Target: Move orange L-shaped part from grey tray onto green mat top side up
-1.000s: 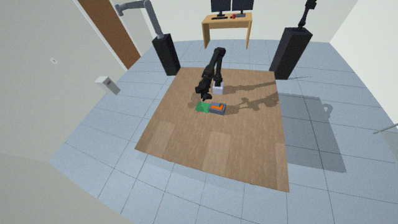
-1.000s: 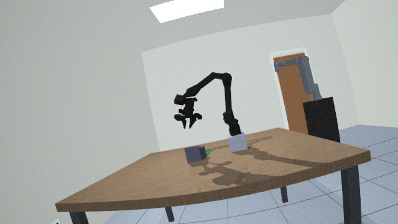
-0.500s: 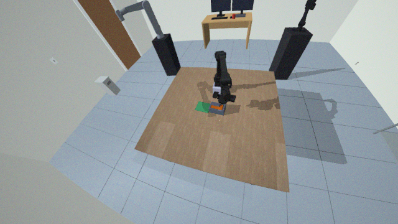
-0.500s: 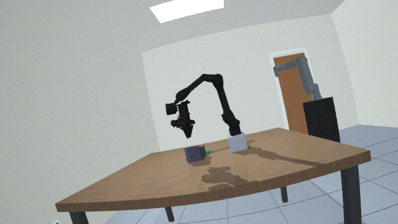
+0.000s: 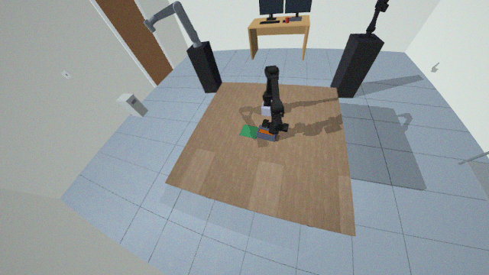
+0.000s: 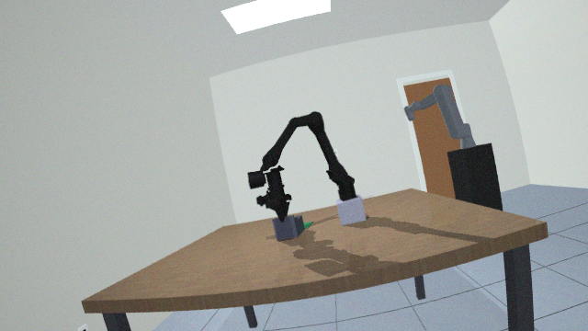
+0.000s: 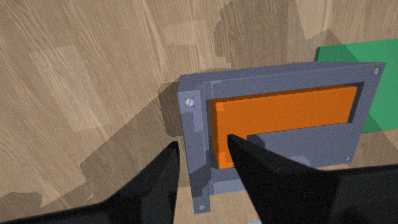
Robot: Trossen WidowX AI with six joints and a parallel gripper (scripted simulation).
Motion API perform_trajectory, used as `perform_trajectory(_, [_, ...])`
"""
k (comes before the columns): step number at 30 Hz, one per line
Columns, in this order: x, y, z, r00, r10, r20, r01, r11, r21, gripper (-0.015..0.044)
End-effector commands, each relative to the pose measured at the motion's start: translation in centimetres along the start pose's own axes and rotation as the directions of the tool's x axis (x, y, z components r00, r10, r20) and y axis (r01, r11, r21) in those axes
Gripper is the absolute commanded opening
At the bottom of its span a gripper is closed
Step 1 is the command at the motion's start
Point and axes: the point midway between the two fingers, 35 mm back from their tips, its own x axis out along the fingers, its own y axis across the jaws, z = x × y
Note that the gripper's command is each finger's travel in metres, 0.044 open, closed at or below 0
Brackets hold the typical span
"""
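Observation:
The orange L-shaped part (image 7: 285, 111) (image 5: 266, 131) lies in the pocket of the grey tray (image 7: 320, 143) (image 5: 266, 137) (image 6: 284, 230), with no end seen raised. The green mat (image 7: 384, 90) (image 5: 248, 131) (image 6: 308, 225) lies beside the tray. My gripper (image 7: 203, 143) (image 6: 282, 220) is partly open and empty, pointing down close over the tray. In the wrist view its right fingertip overlaps the L-shaped end, and its left fingertip appears just left of the tray's left wall. Whether a fingertip touches the part cannot be told.
The tray and mat stand on a wooden table (image 5: 225, 168) (image 6: 207, 267). The arm's pale base block (image 5: 266, 111) (image 6: 352, 211) stands behind the tray in the top view. The tray's left wall (image 7: 194, 145) stands raised between the two fingertips in the wrist view.

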Motion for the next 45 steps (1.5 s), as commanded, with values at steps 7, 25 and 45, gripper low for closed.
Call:
perform_trajectory(7, [1.1, 0.2, 0.2, 1.0, 0.01, 0.009, -0.01, 1.0, 0.002, 0.018])
perform_trajectory(25, [3.7, 0.2, 0.2, 1.0, 0.01, 0.008, -0.01, 1.0, 0.002, 0.018])
perform_trajectory(45, [3.5, 0.3, 0.3, 1.0, 0.015, 0.014, -0.015, 1.0, -0.002, 0.018])
